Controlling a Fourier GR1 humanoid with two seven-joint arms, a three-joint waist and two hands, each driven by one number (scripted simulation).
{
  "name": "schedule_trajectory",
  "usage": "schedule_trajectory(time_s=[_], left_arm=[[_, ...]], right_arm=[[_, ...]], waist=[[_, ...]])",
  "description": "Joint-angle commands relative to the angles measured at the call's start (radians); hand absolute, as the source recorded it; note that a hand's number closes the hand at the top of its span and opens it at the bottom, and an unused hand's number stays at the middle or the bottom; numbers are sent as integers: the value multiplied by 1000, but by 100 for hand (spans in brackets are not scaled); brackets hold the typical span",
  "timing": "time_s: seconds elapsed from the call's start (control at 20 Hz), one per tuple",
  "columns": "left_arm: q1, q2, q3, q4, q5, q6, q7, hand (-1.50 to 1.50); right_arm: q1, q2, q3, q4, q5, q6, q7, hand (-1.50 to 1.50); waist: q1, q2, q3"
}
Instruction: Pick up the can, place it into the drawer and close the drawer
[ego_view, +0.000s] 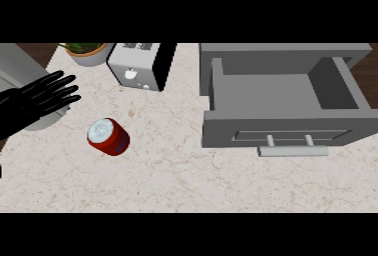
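A red can (108, 136) with a silver top stands on the marble counter (170, 180), left of centre. The grey drawer (284, 107) at the right is pulled open and holds nothing; its handle (292, 149) faces the near side. My left hand (40, 97) shows at the left edge, open with fingers spread, up and to the left of the can and apart from it. My right hand does not show.
A silver and black toaster (140, 65) stands at the back, left of the drawer. A potted plant (88, 52) sits at the back left. A grey object (18, 80) lies partly under my left hand at the left edge.
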Motion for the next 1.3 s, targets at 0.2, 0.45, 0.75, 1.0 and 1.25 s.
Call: schedule_trajectory(time_s=[0.2,0.45,0.75,1.0,1.25], left_arm=[[14,-116,25,22,-235,-11,-75,-150],[21,-208,43,91,-474,-41,-229,-150],[-3,-239,85,286,-699,-68,-456,-150],[-27,-219,88,393,-817,-63,-597,-150],[-127,-221,79,608,-951,-6,-769,-150]], right_arm=[[50,27,-75,4,-43,95,-34,-150],[-10,4,-102,70,-58,112,-22,-150],[5,27,-117,44,-50,131,-8,-150],[23,83,-102,12,0,159,-16,-150],[5,37,-164,58,-60,199,-25,-150]], waist=[[-1,0,0],[0,1,-1],[-6,4,-1],[-5,3,-1],[-16,7,-2]])
